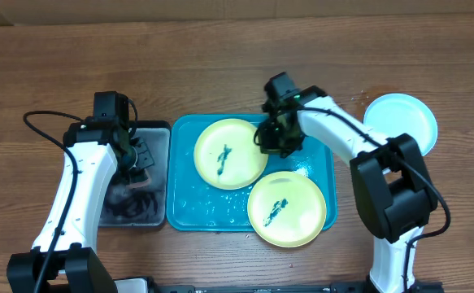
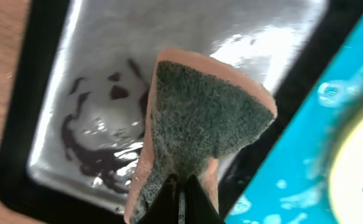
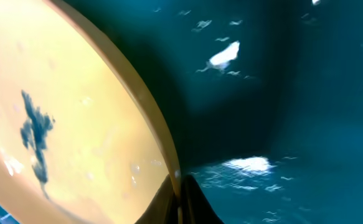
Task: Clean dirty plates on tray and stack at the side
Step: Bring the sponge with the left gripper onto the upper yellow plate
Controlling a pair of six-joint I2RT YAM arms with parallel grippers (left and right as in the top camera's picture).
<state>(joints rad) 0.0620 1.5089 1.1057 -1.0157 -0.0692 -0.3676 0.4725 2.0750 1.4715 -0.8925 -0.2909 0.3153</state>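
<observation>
Pinching: right gripper [image 1: 274, 140] nipped on upper yellow plate [image 1: 237, 146] rim; left gripper [image 2: 181, 200] clamps sponge [image 2: 206, 112]. Advice: steady the rim, scrub smear [image 1: 222, 157] squarely.

Reading the turquoise tray [image 1: 186, 207] as a dial, the far yellow-green plate [image 1: 224, 155] fills 10 to 12 o'clock; the near yellow-green plate [image 1: 286, 209] sits at 5, overhanging the rim. Bare wet floor shows at 7 to 8. The right gripper [image 1: 271, 140], pinching the far plate's rim, and its arm bar 1 to 4. At 9, just beside, the black tray [image 1: 158, 138] lies under the left gripper [image 1: 141, 158] and its sponge [image 2: 206, 112].
</observation>
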